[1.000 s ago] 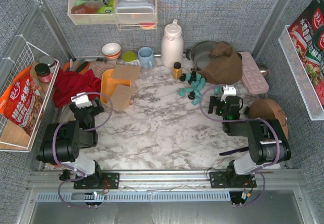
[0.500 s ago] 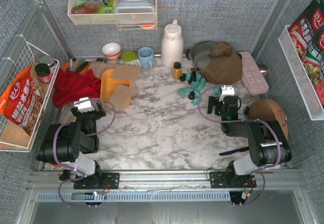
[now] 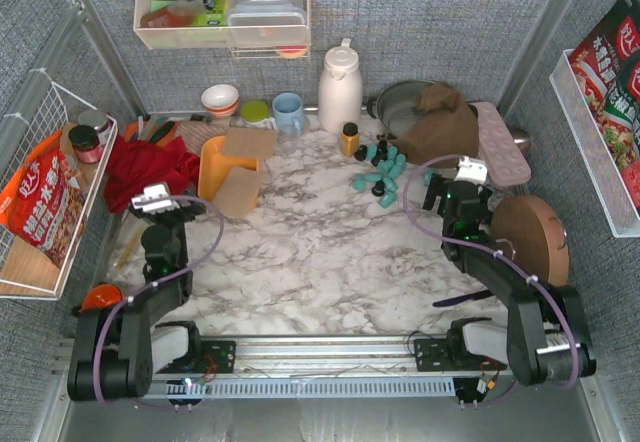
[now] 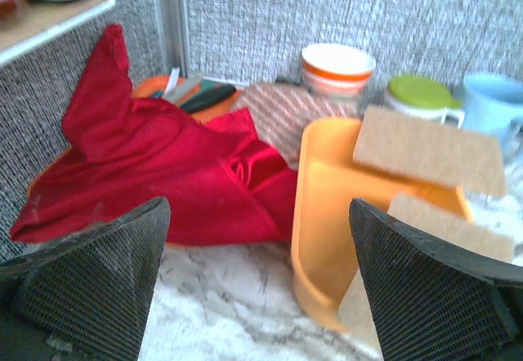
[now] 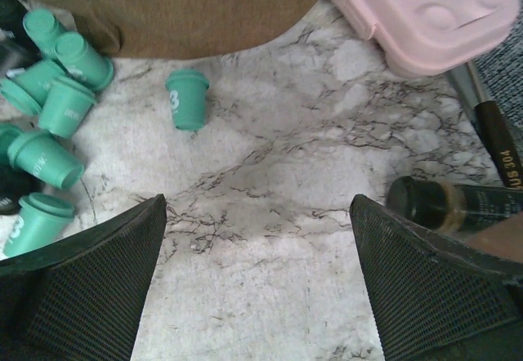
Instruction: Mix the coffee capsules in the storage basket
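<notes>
Teal and a few black coffee capsules (image 3: 381,166) lie loose in a cluster on the marble table (image 3: 300,252), beside a brown cloth (image 5: 180,2), with one teal pod (image 5: 188,98) standing apart from the rest. None can be seen inside the storage basket (image 4: 327,206), which sits well to the left near a red cloth (image 4: 147,173), so the mixing looks not yet begun. Two cardboard pieces (image 4: 429,149) rest across and against the basket, covering much of its opening; they would probably have to go before any pods can be stirred in it. The left claw (image 4: 257,238) hangs with its fingers spread as wide as they go and nothing between them, facing the basket, presumably because that arm is the one within reach of it. The right claw (image 5: 257,214) is likewise fully spread and empty, hovering low over bare marble between the pods and a pink tray (image 5: 425,10), which suits fetching the capsules from that side. The lone pod seems the easiest first pick, being free of its neighbours.
</notes>
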Controlling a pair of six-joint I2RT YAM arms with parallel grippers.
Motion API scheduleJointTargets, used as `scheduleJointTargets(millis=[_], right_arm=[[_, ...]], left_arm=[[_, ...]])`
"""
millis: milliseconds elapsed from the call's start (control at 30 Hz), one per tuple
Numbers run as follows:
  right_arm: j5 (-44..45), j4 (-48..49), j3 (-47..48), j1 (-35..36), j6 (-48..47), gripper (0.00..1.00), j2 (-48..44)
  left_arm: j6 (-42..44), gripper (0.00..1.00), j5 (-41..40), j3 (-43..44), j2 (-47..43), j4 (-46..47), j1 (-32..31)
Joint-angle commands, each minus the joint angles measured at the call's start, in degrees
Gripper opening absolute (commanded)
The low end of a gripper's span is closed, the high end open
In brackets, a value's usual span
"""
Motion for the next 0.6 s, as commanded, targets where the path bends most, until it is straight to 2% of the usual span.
scheduleJointTargets(millis=[0,200,300,400,433,567], right_arm=[[3.9,-6.8,1.6,0.1,3.1,0.99,-4.7],[0.2,-13.3,4.3,0.2,5.5,0.99,-11.0],[-1.6,-16.0,5.9,0.2,7.3,0.99,-12.2],[-0.2,-17.7,7.6,1.4,7.4,0.99,-12.5],[0.7,-17.7,7.8,1.9,7.2,0.99,-12.6],[-0.1,-19.6,9.7,3.3,7.6,0.99,-12.5]], left_arm=[[-7.1,0.99,-3.2,6.4,-8.8,-25.2,-0.1],[-16.6,0.99,-5.7,14.8,-19.1,-43.2,-0.2],[-21.4,0.99,-8.6,17.2,-22.4,-48.2,-0.1],[-35.0,0.99,-15.7,18.8,-26.3,-55.9,0.1],[-37.3,0.99,-15.8,18.8,-27.9,-57.9,0.3],[-35.1,0.99,-9.7,17.8,-31.2,-56.8,0.9]])
